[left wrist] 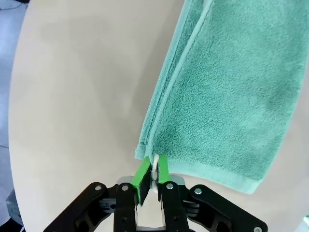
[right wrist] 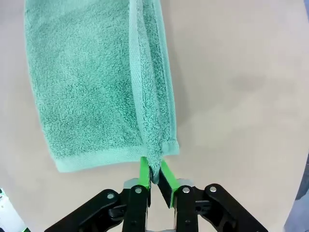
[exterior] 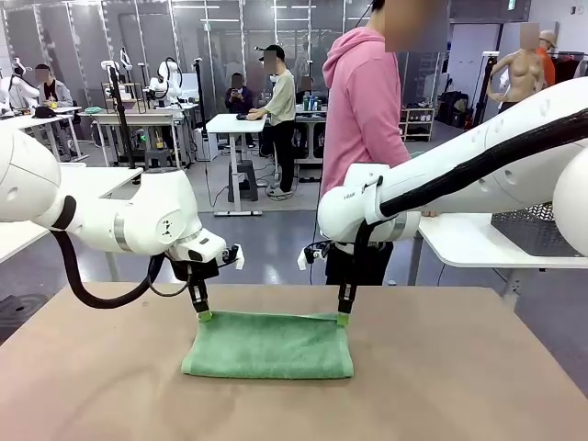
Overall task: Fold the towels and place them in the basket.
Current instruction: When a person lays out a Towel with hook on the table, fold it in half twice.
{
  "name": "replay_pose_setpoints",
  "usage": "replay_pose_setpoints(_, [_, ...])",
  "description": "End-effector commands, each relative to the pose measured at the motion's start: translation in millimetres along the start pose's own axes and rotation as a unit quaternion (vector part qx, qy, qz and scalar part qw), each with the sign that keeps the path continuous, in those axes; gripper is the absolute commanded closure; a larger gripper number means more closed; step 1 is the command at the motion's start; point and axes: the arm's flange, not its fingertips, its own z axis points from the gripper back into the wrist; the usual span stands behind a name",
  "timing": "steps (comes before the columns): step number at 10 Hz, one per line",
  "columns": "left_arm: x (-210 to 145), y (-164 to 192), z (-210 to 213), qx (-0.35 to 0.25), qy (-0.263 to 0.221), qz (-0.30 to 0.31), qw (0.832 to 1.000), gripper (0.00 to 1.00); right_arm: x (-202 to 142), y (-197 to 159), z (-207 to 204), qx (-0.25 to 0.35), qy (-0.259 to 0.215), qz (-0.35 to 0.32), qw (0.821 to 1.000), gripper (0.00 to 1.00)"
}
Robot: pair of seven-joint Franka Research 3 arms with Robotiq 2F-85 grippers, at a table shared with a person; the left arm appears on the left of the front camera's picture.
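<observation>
A tan table [exterior: 459, 377] spans the foreground, and a person in a pink hoodie [exterior: 363, 101] stands at its far side. Farther back, another person [exterior: 280, 106] stands at a white desk [exterior: 234, 124], perhaps typing.

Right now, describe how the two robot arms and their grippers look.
Both arms, left arm and right arm, are glossy white with rounded joints; a thick black cable runs along each. The left gripper and right gripper are black, slim two-finger units with bright green pads.

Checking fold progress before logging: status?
Left gripper shut on green towel, far corner. Right gripper shut on the other. Towel doubled over, lying on table. Person beyond, hands off.
</observation>
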Motion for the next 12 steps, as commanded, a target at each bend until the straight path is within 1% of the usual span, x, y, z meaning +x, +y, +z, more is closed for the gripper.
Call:
replay_pose_setpoints(1, [-3.6, -6.8, 0.5, 0.022, -0.006, 0.017, 1.000, 0.74, 5.0, -3.6, -2.3, -0.028, -0.005, -0.002, 1.000, 0.74])
replay_pose_setpoints(2, [-4.1, -7.5, 1.8, 0.027, -0.007, 0.019, 0.999, 0.61, 6.5, -3.0, -1.3, -0.038, -0.009, -0.005, 0.999, 0.59])
replay_pose_setpoints(3, [-4.5, -8.3, 4.1, 0.029, -0.009, 0.019, 0.999, 0.40, 8.0, -2.2, 0.7, -0.050, -0.010, -0.003, 0.999, 0.36])
replay_pose_setpoints(4, [-5.5, -9.6, 6.9, 0.031, -0.010, 0.016, 0.999, 0.51, 9.2, -1.7, 2.5, -0.056, -0.005, 0.000, 0.998, 0.21])
replay_pose_setpoints(5, [-8.1, -10.9, 11.4, 0.034, -0.013, 0.018, 0.999, 0.02, 9.8, -1.6, 5.8, -0.067, -0.002, -0.004, 0.998, 0.38])
replay_pose_setpoints(6, [-12.2, -11.6, 16.1, 0.036, -0.023, 0.023, 0.999, 0.12, 9.7, -0.5, 9.4, -0.074, -0.002, -0.005, 0.997, 0.00])
replay_pose_setpoints(7, [-14.0, -14.1, 22.2, 0.040, -0.029, 0.025, 0.998, 0.00, 10.0, 1.7, 12.7, -0.077, -0.001, -0.007, 0.997, 0.00])
replay_pose_setpoints(10, [-15.2, -19.4, 30.7, 0.047, -0.044, 0.033, 0.997, 0.00, 11.9, 5.2, 17.7, -0.075, -0.013, -0.013, 0.997, 0.00])
replay_pose_setpoints(11, [-9.1, -8.0, 27.7, 0.040, -0.024, 0.017, 0.999, 0.00, 13.1, -3.2, 16.1, -0.066, -0.008, 0.003, 0.998, 0.00])
replay_pose_setpoints(12, [-9.1, -8.0, 27.7, 0.040, -0.024, 0.017, 0.999, 0.00, 13.1, -3.2, 16.1, -0.066, -0.008, 0.003, 0.998, 0.00])
